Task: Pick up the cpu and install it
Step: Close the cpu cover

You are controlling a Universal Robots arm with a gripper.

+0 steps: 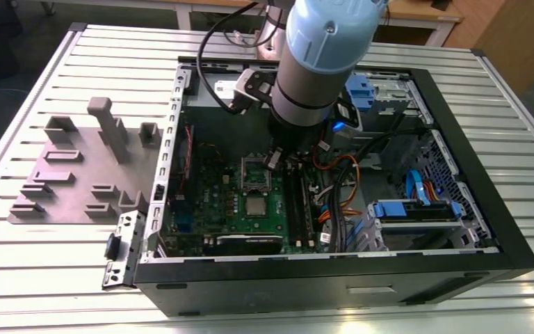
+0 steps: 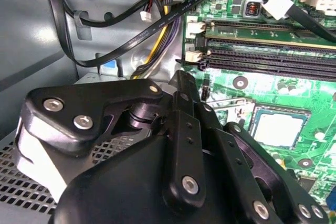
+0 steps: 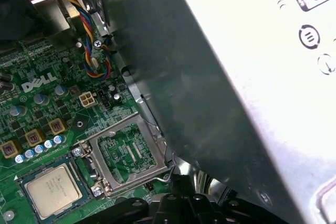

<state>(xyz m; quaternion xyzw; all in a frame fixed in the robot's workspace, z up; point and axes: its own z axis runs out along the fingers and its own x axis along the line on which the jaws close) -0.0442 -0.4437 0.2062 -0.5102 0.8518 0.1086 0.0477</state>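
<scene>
While the grey robot arm with its pale blue joint cap reaches down into the open black computer case on the slatted metal bench, its black tool hangs over the green motherboard. In the exterior view it sits near the 1 o'clock corner of the silver rectangular socket frame. The tool is together.

The small flat square cpu, shiny silver-grey on top, lies flat on the board at 6 o'clock from that frame. It is just beside the frame and apart from the tool. In the first wrist view the cpu sits inside a dark square border.

Orange and black cables run at 3 o'clock from the board. A grey fixture plate with upright blocks rests on the bench at 9 o'clock from the case.
</scene>
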